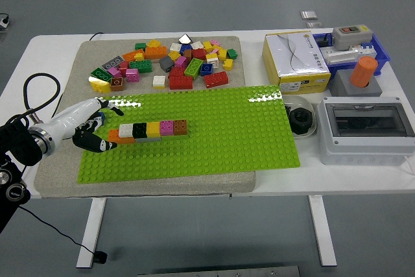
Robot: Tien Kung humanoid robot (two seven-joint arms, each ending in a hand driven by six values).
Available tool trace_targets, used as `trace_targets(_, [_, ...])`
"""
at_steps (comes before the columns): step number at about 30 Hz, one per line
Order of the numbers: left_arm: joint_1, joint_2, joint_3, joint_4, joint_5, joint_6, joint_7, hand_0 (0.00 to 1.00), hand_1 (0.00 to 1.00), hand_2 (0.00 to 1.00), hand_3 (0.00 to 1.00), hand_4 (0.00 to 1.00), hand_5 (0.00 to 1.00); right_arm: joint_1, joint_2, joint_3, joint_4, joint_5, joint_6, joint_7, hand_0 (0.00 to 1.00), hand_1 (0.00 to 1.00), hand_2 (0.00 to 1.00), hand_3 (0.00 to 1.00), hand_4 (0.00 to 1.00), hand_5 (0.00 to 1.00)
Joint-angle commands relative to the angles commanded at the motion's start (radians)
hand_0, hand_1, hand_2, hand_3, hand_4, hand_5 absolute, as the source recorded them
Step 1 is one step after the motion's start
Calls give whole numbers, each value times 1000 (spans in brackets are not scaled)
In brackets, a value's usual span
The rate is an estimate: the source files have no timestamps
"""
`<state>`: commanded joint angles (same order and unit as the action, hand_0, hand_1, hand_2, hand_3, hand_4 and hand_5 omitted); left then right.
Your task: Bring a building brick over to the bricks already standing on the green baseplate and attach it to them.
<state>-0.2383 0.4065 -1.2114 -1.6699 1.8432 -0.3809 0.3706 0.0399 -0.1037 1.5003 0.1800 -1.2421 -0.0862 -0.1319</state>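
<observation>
Already a row of bricks (149, 130) stands joined on the baseplate (214, 134) near its left edge: orange at the left end, then white, black, yellow, pink and brown. The orange brick (117, 136) looks seated against the white one, though I cannot tell whether it is pressed fully home; the joining is not done yet. What is left is to carry the blue brick in the left hand to the row and join it. The left hand (91, 132) lies over the baseplate's left edge, just beside the orange brick, fingers curled round a blue brick; whether a fingertip touches the orange brick is too fine to make out. The loose pile (170, 64) sits on the mat toward the table's far edge, well apart from the row. The right arm does not show.
</observation>
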Motion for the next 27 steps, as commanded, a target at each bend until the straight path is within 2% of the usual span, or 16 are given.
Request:
trace_targets(7, [26,-25,-7,-43,41,15,-2,152,2,59,736,839,2,4,3,-5,0,-9,5,-8,633,435,628,703,697,895])
trace_targets(14, [52,-38,-32,-34,57,21,-5,153,2,59,732,833,2,0,3,-6,0,-10,8,-7,635,435,621,703,698,896])
trace_targets(21, [48,-33,-27,-30,60,28,-15,153,2,59,731,830,2,-7,5,3,0,-6,9,-5,634,431,616,703,698,893])
trace_targets(24, [27,-27,-8,-4,58,46,-45,153,2,59,731,830,2,-6,5,9,0,-16,11,-8,634,431,616,703,698,893])
trace_targets(25, [16,-22,-4,15,63,58,-61,154,2,59,730,766,2,-5,5,11,0,-21,11,-8,634,432,613,704,698,894])
trace_targets(27, [-1,-9,-2,44,78,80,-89,154,2,59,730,766,2,-2,5,10,0,-24,12,-10,634,432,613,704,698,894])
